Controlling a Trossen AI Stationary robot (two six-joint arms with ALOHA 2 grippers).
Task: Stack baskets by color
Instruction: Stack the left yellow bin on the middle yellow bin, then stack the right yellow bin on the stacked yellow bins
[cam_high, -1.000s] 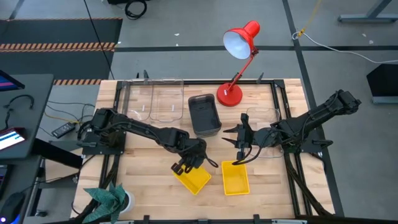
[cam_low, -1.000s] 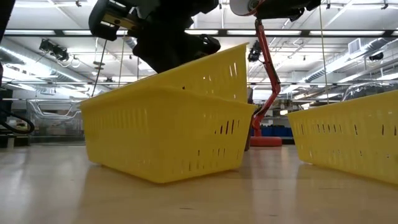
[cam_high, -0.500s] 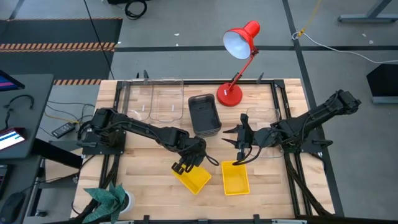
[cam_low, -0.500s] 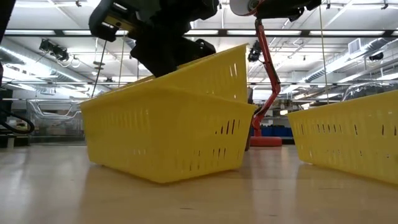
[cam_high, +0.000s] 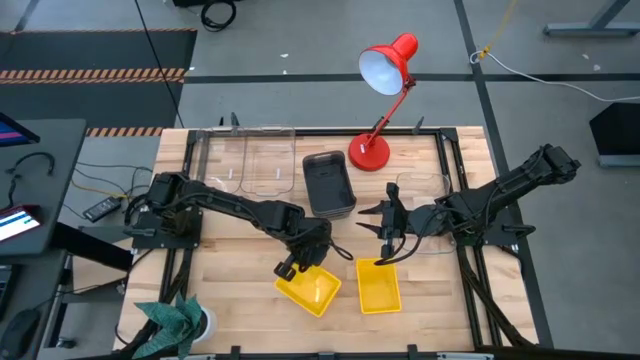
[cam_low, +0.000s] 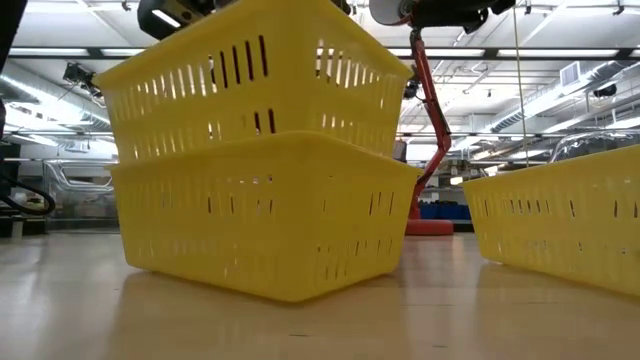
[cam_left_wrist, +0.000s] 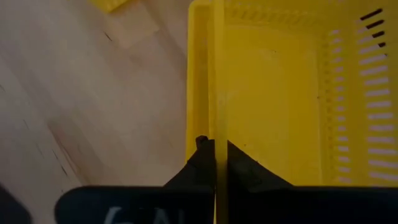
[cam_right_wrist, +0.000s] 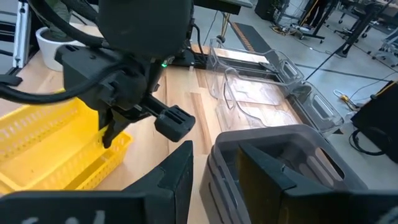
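Two yellow baskets sit one in the other at the table's near middle. The upper one (cam_low: 250, 80) stands level, its lower part inside the lower one (cam_low: 262, 220). From above they show as one yellow basket (cam_high: 312, 290). My left gripper (cam_high: 298, 262) is shut on the upper basket's wall. Another yellow basket (cam_high: 378, 286) rests flat on the table to the right. My right gripper (cam_high: 386, 238) hangs open over that basket's far end, touching nothing. The dark grey baskets (cam_high: 328, 184) and clear baskets (cam_high: 266, 160) stand farther back. My left gripper pinches the rim of one wall (cam_left_wrist: 219, 127) of the upper yellow basket. One finger (cam_left_wrist: 239, 163) is inside the basket and one outside. The fingers slant down from the table's far left. The basket stands level, its bottom hidden inside the lower basket.
A red desk lamp (cam_high: 372, 152) stands at the far middle, its head reaching past the table's far edge. Another clear basket (cam_high: 424, 188) lies under my right arm. A green plant in a pot (cam_high: 178, 322) stands at the near left corner.
My left gripper has shut on the upper yellow basket's wall and rolled a little without shifting place. The basket, which leaned with one end down in the lower one, has tipped up and now stands level and higher. My right arm kept still.
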